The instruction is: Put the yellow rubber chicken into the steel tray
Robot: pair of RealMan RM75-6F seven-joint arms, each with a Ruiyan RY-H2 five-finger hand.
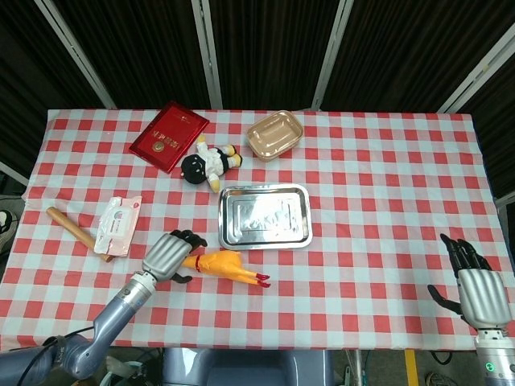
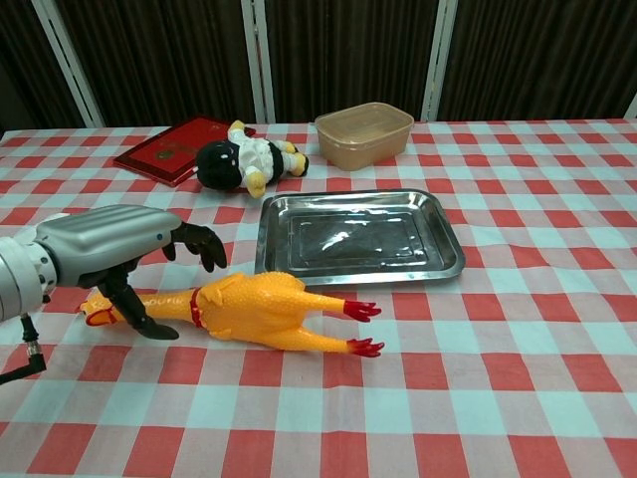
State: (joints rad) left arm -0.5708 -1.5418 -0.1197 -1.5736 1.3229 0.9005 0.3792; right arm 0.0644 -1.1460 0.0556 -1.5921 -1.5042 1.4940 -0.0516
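The yellow rubber chicken [image 1: 221,264] [image 2: 254,308] lies flat on the checked cloth, head to the left, red feet to the right. Just behind it sits the steel tray [image 1: 265,238] [image 2: 446,257], with nothing in it. My left hand [image 1: 169,255] [image 2: 111,245] hovers over the chicken's neck and head, fingers spread and curled downward, thumb beside the neck; it holds nothing. My right hand [image 1: 475,291] hovers open over the table's near right corner, far from both, and shows in the head view only.
Behind the tray lie a black-and-white plush doll [image 1: 208,163] [image 2: 243,161], a tan plastic box [image 1: 274,134] [image 2: 364,133] and a red booklet [image 1: 169,135] [image 2: 172,148]. A wipes pack [image 1: 119,224] and a wooden stick [image 1: 71,227] lie at the left.
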